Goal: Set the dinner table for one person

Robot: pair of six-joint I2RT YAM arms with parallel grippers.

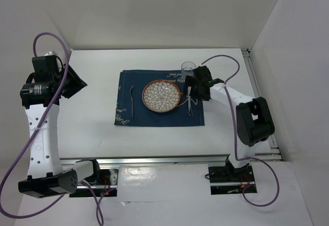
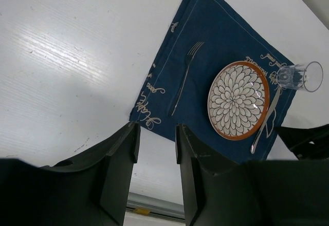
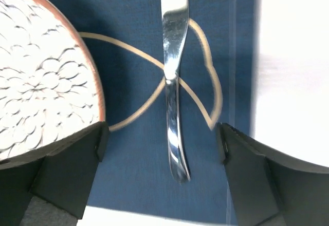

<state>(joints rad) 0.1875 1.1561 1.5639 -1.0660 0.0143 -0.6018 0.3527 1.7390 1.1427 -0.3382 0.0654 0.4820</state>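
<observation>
Fingers (image 3: 61,169) of right gripper (image 3: 162,133) wide apart astride knife (image 3: 172,108); left gripper (image 2: 157,131) apart, empty. Risk: retreat nudges knife, tips glass (image 1: 188,68).

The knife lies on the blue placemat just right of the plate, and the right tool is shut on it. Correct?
Not quite. The right tool is open: the right wrist view shows its fingers wide apart on either side of the knife, clear of it. The knife does lie on the blue placemat just right of the plate.
</observation>
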